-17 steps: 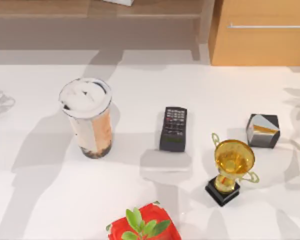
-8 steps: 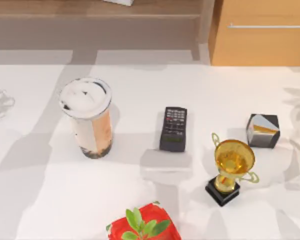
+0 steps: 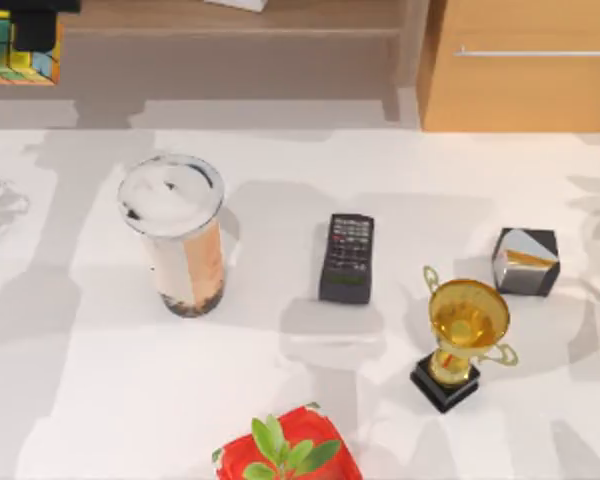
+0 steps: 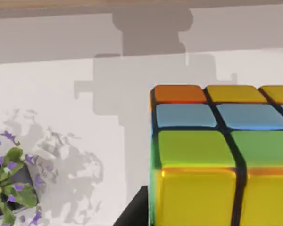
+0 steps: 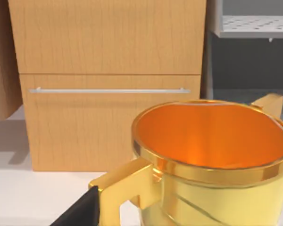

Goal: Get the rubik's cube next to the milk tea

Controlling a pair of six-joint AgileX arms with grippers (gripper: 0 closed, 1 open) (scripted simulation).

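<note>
The rubik's cube [image 3: 15, 50], with yellow, green, orange and light-blue squares on a black grid, hangs high at the far left corner of the top view. My left gripper [image 3: 22, 14] is shut on it from above. The cube [image 4: 217, 155] looms close in the left wrist view, over the white table. The milk tea [image 3: 177, 235], a tall clear cup with a white foamy top and dark pearls, stands upright on the table's left half, well apart from the cube. My right arm is parked by a gold cup [image 5: 212, 160].
A black remote [image 3: 348, 257] lies mid-table. A gold trophy [image 3: 467, 335] and a black cube with grey and orange faces [image 3: 526, 261] stand to the right. A red pot with a green plant [image 3: 287, 455] sits at the front edge. A purple-flowered plant [image 4: 9, 188] stands at the left.
The rubik's cube, held by my left gripper, has come into the top view at the far left corner. The arm's shadows have shifted across the table.
</note>
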